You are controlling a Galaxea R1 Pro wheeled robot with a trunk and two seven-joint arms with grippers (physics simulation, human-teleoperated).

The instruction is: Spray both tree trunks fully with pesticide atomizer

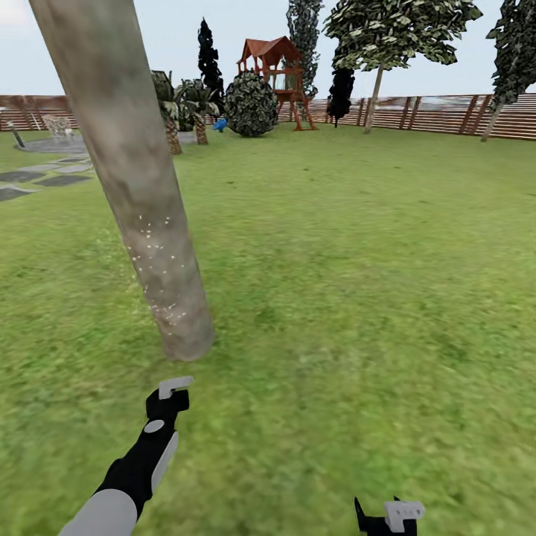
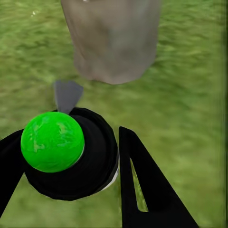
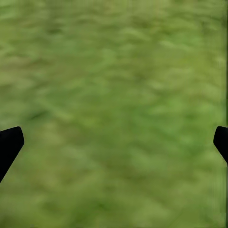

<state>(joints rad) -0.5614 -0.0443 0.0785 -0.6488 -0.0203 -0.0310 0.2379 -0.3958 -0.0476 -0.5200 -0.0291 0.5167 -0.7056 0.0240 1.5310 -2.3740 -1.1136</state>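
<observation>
You are looking at a red playhouse (image 1: 274,74) standing far back, beside a round bush (image 1: 251,106), with grey stepping stones (image 1: 45,177) off to the left.

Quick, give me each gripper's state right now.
Left gripper: shut on the pesticide atomizer, aimed at the tree trunk.
Right gripper: open, holding nothing, over the grass.

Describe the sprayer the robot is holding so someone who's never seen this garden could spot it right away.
Start at the thick mottled trunk leaning out of the lawn near the robot. Just short of its base, the left tool grips the atomizer, a small black bottle. Its bright green ball and pale grey spray head pointing at the trunk set it apart; nothing else nearby is that green.
</observation>
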